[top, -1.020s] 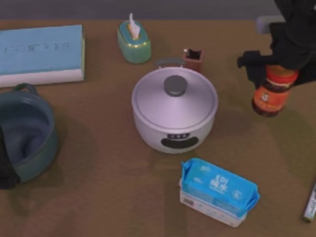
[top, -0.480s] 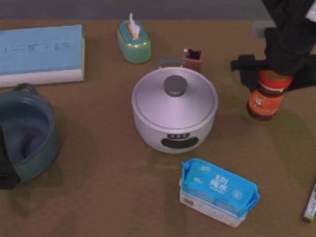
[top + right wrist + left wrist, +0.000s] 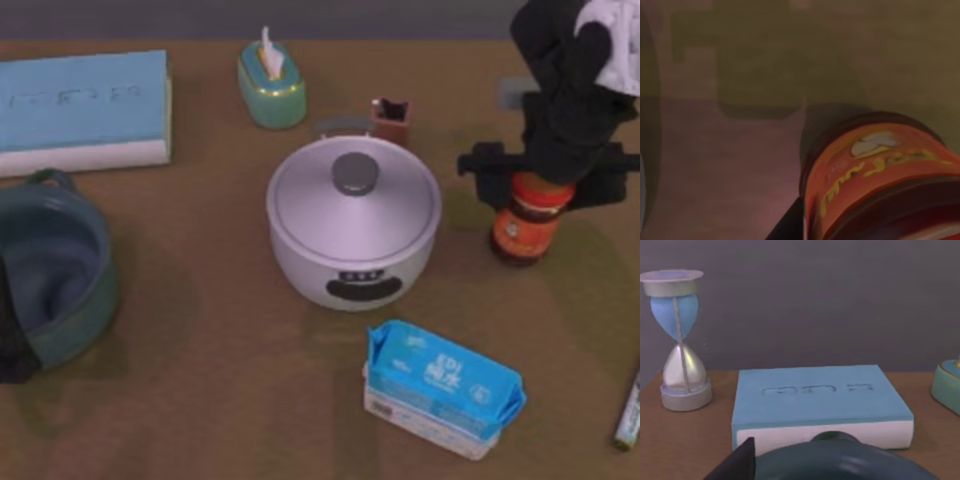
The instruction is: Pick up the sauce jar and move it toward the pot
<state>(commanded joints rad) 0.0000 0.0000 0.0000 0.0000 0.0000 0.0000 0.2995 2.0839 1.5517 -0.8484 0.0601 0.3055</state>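
Glass, I judge, so the sauce jar (image 3: pixel 520 228) is rigid, slippery and breakable; my right gripper (image 3: pixel 541 178) has its fingers clamped just under the cap, holding it right of the pot (image 3: pixel 353 220), apart. Left arm parked by the basin (image 3: pixel 50 270).

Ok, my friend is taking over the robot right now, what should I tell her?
Right end effector: shut on the small round sauce jar with a red-orange cap and orange label, to the right of the large silver-white pot with a domed lid, with a gap between them.
Left end effector: parked at the table's left edge by the dark teal basin; not at work.
Done: jar picked up.
Left: carry it closer to the pot.
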